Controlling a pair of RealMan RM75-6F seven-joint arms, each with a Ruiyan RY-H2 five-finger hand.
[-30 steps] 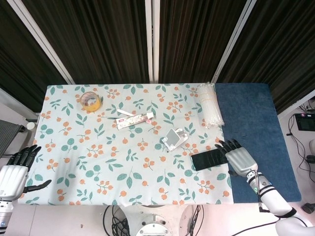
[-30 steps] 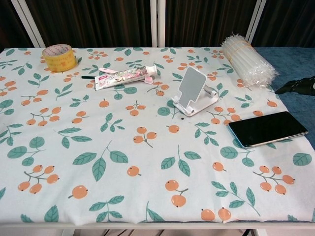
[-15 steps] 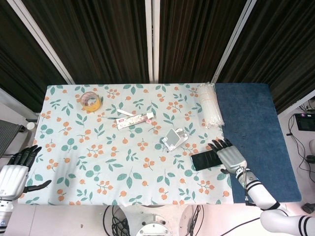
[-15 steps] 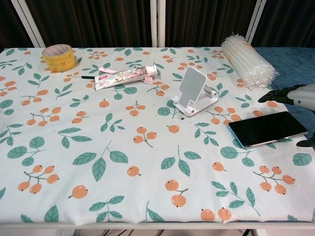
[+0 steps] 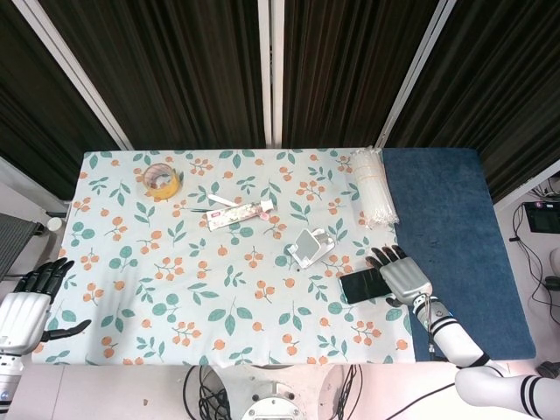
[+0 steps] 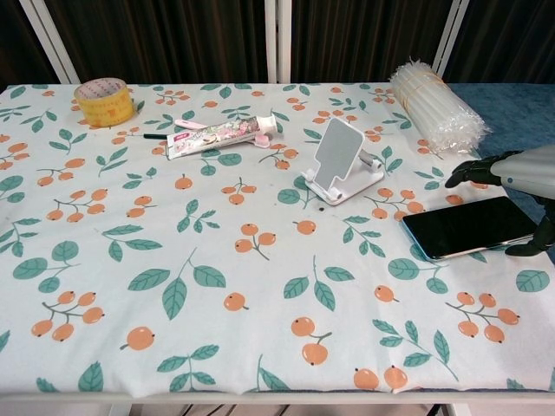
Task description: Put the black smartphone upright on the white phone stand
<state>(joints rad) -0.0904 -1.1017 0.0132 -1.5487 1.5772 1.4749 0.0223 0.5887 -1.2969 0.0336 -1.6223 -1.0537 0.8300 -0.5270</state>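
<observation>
Right hand (image 5: 402, 276) positioned over the near-right end of the black smartphone (image 6: 468, 226), fingers spread and holding nothing — the thumb sits at the phone's near edge and the other fingers reach past its far edge, so the hand brackets the phone without yet closing on it. Across the last second this hand has travelled inward from the blue mat (image 5: 455, 236) toward the phone, ending with palm above the screen; the phone itself has not shifted. The smartphone lies flat, screen up, just to the right of and nearer than the white phone stand (image 6: 340, 161), the two close but apart. The stand is unfolded with its backrest tilted and its lip empty, facing the near-left.

Left hand (image 5: 24, 306) waits open and empty, well apart from the stand at the near-left table corner, unchanged over the same interval.

Other items, placed relative to the stand: toothpaste tube (image 6: 221, 133) to its far left, tape roll (image 6: 105, 100) farther out in that direction, bundle of clear straws (image 6: 434, 106) to its far right.

Judged stage: approach complete, grasp pending — the flat phone will likely need its edges pinched before it can be lifted and turned upright.
</observation>
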